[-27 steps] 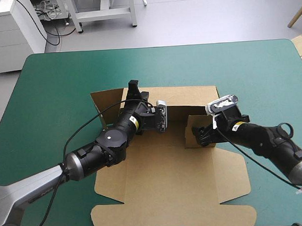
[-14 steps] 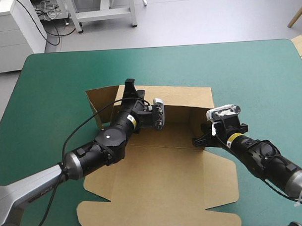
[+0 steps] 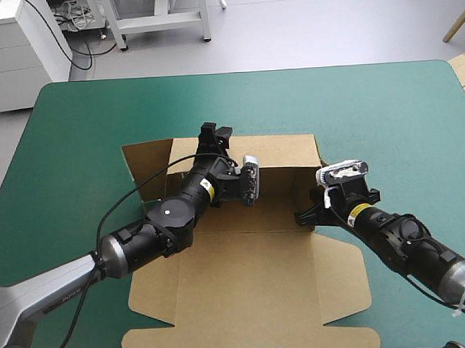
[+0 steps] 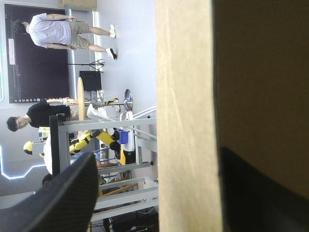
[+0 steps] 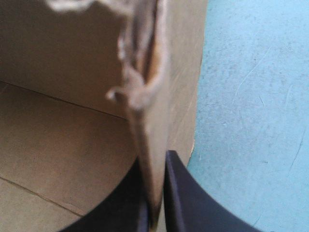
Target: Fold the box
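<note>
A brown box lies mid-table on the teal-green cover, its back wall raised between the parted black fingers of the left gripper, while the right gripper pinches the upright right wall.

This is a robotics lab. A left arm and a right arm, both robotic, reach over a desk with a teal-green cover, on which lies a cut brown box. Beyond the desk's far edge are a bare grey floor, a white cabinet, a white metal frame and loose cables.
</note>
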